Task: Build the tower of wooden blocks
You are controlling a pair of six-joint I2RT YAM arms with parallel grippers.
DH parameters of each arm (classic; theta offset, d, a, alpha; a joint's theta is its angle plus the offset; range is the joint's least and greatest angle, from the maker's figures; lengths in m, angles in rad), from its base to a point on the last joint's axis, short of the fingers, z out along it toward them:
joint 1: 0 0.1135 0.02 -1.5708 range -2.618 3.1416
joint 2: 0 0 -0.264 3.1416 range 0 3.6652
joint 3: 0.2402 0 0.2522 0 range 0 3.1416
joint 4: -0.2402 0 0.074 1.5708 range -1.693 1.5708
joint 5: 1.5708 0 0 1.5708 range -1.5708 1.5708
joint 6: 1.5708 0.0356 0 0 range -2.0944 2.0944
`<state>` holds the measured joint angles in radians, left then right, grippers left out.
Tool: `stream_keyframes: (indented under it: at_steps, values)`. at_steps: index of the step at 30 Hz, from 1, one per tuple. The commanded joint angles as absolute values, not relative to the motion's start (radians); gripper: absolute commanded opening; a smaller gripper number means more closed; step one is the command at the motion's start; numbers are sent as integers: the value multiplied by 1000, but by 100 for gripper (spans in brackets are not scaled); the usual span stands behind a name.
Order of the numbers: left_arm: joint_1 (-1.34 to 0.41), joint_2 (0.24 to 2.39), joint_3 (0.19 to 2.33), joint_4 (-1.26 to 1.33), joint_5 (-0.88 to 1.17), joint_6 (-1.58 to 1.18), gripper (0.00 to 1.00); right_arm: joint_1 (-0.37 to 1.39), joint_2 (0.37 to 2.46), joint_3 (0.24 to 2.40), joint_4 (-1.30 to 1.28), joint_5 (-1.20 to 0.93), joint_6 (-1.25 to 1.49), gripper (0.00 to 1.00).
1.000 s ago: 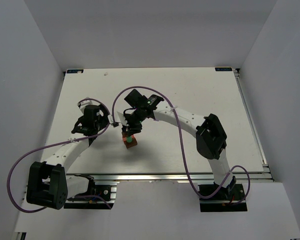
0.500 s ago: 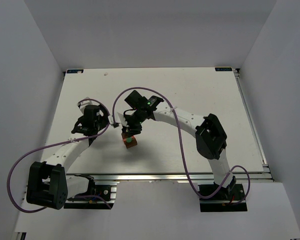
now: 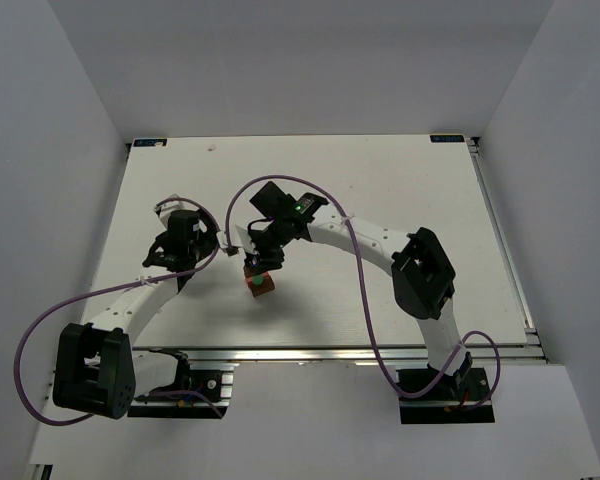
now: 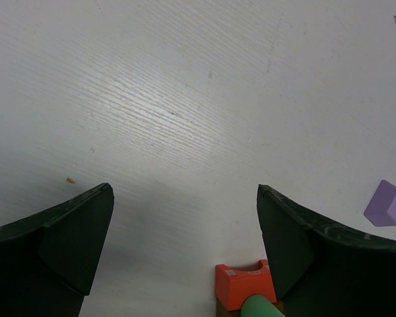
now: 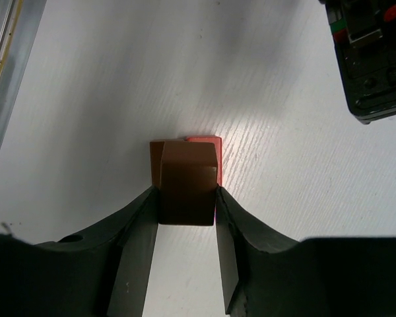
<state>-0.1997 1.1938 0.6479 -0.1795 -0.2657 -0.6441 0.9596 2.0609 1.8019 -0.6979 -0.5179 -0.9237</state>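
Note:
A small stack (image 3: 261, 285) stands on the table left of centre: a red-orange block (image 4: 241, 285) with a green piece (image 4: 261, 308) on it. My right gripper (image 3: 257, 264) is opening to let go of a brown block (image 5: 188, 185) on the stack. In the right wrist view the red-orange block (image 5: 205, 139) and another brown block (image 5: 155, 156) peek out from under that one. My left gripper (image 4: 185, 191) is open and empty, just left of the stack (image 3: 192, 252). A lilac block (image 4: 386, 203) lies loose on the table.
The white table (image 3: 380, 180) has a metal rail along its near edge (image 3: 380, 350). White walls close in the far, left and right sides. The left arm's wrist housing (image 5: 373, 59) shows at the upper right of the right wrist view.
My right gripper has shifted very slightly with the brown block still in it. The left arm and the stack have not moved.

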Motion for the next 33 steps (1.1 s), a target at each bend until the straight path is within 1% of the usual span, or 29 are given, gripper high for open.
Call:
stream_keyframes:
  at_steps: [1, 10, 12, 13, 14, 16, 17, 18, 22, 26, 32, 33]
  values:
    - [-196, 1178, 660, -176, -272, -647, 98, 963, 2019, 1778, -701, -497, -933, 47]
    - [-195, 1177, 661, -175, -265, -647, 98, 963, 1997, 1755, -672, -492, -942, 58]
    - [-196, 1177, 663, -176, -267, -649, 98, 962, 1993, 1753, -664, -492, -942, 59]
    - [-195, 1177, 663, -176, -267, -647, 98, 963, 1991, 1753, -654, -488, -939, 64]
    - [-196, 1177, 664, -178, -268, -649, 98, 962, 1990, 1753, -652, -488, -940, 65]
    - [-195, 1175, 666, -179, -273, -647, 98, 962, 1983, 1755, -641, -485, -940, 73]
    - [-196, 1174, 669, -179, -275, -647, 98, 962, 1976, 1755, -641, -486, -943, 79]
    - [-196, 1173, 672, -181, -276, -647, 98, 959, 1970, 1752, -638, -485, -943, 89]
    - [-196, 1173, 686, -186, -276, -647, 98, 953, 1924, 1729, -632, -503, -963, 89]
    - [-196, 1167, 690, -192, -275, -652, 98, 950, 1818, 1640, -608, -511, -988, 89]
    - [-195, 1167, 715, -199, -281, -661, 98, 904, 1652, 1465, -434, -492, -934, 89]
    - [-195, 1170, 722, -199, -282, -661, 98, 888, 1638, 1450, -369, -491, -866, 89]
